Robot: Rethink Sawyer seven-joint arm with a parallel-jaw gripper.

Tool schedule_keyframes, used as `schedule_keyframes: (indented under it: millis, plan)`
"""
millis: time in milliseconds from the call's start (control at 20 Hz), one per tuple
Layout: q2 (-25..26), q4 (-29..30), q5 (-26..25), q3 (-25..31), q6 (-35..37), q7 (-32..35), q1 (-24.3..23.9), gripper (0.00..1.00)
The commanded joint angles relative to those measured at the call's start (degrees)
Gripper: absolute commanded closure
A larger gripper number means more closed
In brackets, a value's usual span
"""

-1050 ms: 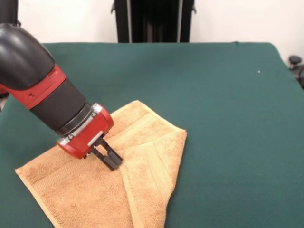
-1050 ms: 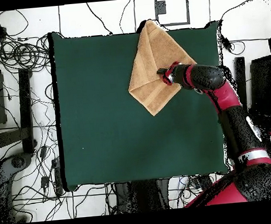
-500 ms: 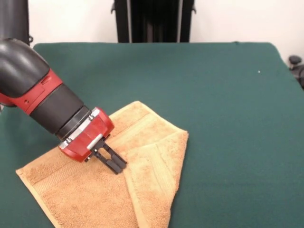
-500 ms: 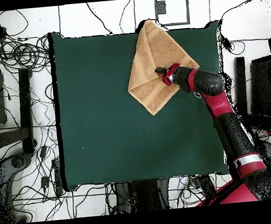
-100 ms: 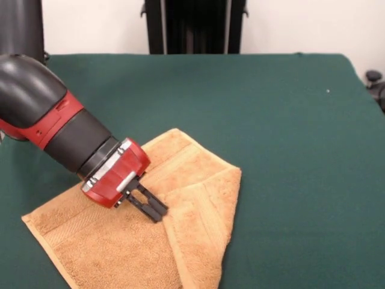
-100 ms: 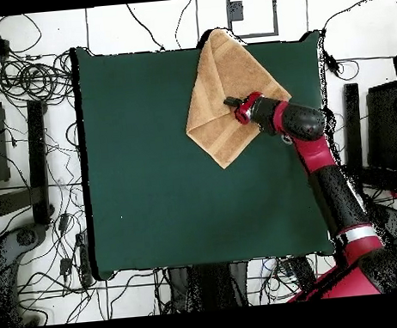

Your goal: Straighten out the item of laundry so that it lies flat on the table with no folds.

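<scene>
The item of laundry (image 5: 198,180) is a golden-tan towel lying at the near left of the green table (image 5: 289,120). Its right part is folded over the rest, with the flap's edge running down from the gripper's tips. My gripper (image 5: 157,212) comes in from the left on the red and black arm. Its dark fingers stand close together, shut on the flap's edge. In the overhead view the towel (image 6: 214,109) lies at the table's (image 6: 143,176) top edge, one corner reaching past it. There the gripper (image 6: 228,102) sits near the towel's middle.
A black stand (image 5: 195,27) rises behind the table's far edge. A dark object (image 5: 376,84) shows past the right edge. Cables (image 6: 31,82) lie on the floor around the table. Most of the green cloth right of the towel is bare.
The gripper has slid a little to the right in the front view, and the flap's edge and right corner have shifted right with it.
</scene>
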Motion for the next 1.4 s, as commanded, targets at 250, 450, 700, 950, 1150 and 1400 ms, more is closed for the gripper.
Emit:
schedule_keyframes:
  millis: [250, 450, 700, 950, 1150, 1400]
  plan:
    - [2.7, 4.8, -2.4, 1.9, -0.8, 0.7, 4.9, 1.0]
    - [-1.0, 4.5, -3.4, -1.4, -0.2, 5.2, 7.3, 1.0]
    - [-3.1, 6.7, -2.9, -1.7, -2.1, 8.7, 8.1, 1.0]
    - [-3.7, 8.0, -1.7, -1.0, -3.9, 10.0, 8.8, 1.0]
    - [-3.1, 7.8, -0.7, 0.1, -5.6, 9.8, 9.2, 1.0]
    - [-1.6, 6.1, 0.4, 2.1, -8.0, 8.8, 10.2, 1.0]
